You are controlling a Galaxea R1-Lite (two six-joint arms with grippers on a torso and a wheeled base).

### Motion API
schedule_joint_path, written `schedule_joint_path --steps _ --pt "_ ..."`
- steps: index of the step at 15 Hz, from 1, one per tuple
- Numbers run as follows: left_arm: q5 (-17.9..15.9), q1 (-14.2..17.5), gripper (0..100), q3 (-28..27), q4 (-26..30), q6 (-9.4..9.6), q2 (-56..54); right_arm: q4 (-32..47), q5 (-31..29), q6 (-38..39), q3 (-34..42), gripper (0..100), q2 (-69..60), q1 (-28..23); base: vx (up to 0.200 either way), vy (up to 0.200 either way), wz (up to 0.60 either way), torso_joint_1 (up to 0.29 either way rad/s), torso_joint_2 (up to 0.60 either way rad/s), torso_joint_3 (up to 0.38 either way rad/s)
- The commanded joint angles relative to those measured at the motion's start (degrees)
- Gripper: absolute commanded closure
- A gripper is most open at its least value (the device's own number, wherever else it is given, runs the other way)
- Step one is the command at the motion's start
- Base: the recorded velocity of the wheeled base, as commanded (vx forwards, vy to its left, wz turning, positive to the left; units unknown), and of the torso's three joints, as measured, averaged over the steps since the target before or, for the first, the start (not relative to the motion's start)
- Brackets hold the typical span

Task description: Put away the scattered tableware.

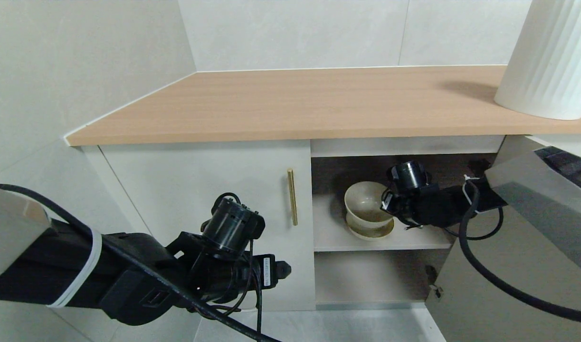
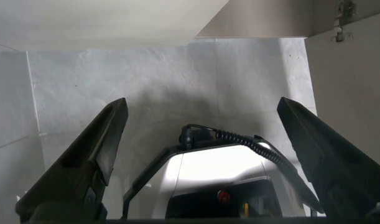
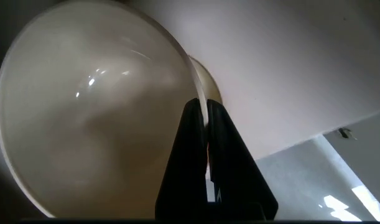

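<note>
At about 8 o'clock in the head view the left arm is hanging low in front of the cabinet. Its left gripper [image 2: 202,107] is holding nothing: in the left wrist view the two dark fingers [image 2: 96,155] are standing wide apart, with only the pale floor [image 2: 71,81] and part of the robot's white body between them. At 1 o'clock from this arm the closed left door [image 1: 200,199] is showing a slim brass handle [image 1: 292,197], upright near its right edge. Above the door the wooden countertop [image 1: 295,104] is running across the view from 9 o'clock to 3 o'clock. At 3 o'clock from the handle the right half of the cabinet is standing open, and the cream bowl [image 1: 364,202] is resting in the left half of its upper shelf [image 1: 414,240]. The bowl is tilting, its mouth facing partly up and partly toward the camera, and its foot is touching a shallow dish [image 1: 372,232] of the same colour that is lying flat under it. The right gripper [image 1: 384,205] is sitting inside the compartment at 3 o'clock from the bowl and is pinching the bowl's rim. In the right wrist view its fingers are almost together, one inside the rim and one outside. At 5 o'clock the open right door [image 1: 485,294] is standing outward. At 1 o'clock a white ribbed vessel [image 1: 547,57] is standing on the countertop.
</note>
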Motion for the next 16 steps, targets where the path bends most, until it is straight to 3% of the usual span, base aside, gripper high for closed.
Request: schedule_joint_path --steps 1,14,15,16 --pt "0.02 0.01 0 -0.01 -0.01 -0.10 0.26 -0.04 -0.08 -0.02 -1.05 100 2.09 -0.31 0.000 0.000 0.00 0.000 0.00 0.000" --pt "0.02 0.10 0 -0.10 -0.10 -0.10 0.52 0.14 -0.87 -0.11 -3.25 100 4.72 -0.40 0.000 0.000 0.00 0.000 0.00 0.000" --pt "0.02 0.10 0 -0.10 -0.10 -0.10 0.52 0.22 -0.87 -0.11 -3.25 0 4.64 -0.40 0.000 0.000 0.00 0.000 0.00 0.000" --pt "0.02 0.10 0 -0.10 -0.10 -0.10 0.52 0.31 -0.78 -0.11 -3.08 0 4.55 -0.31 0.000 0.000 0.00 0.000 0.00 0.000"
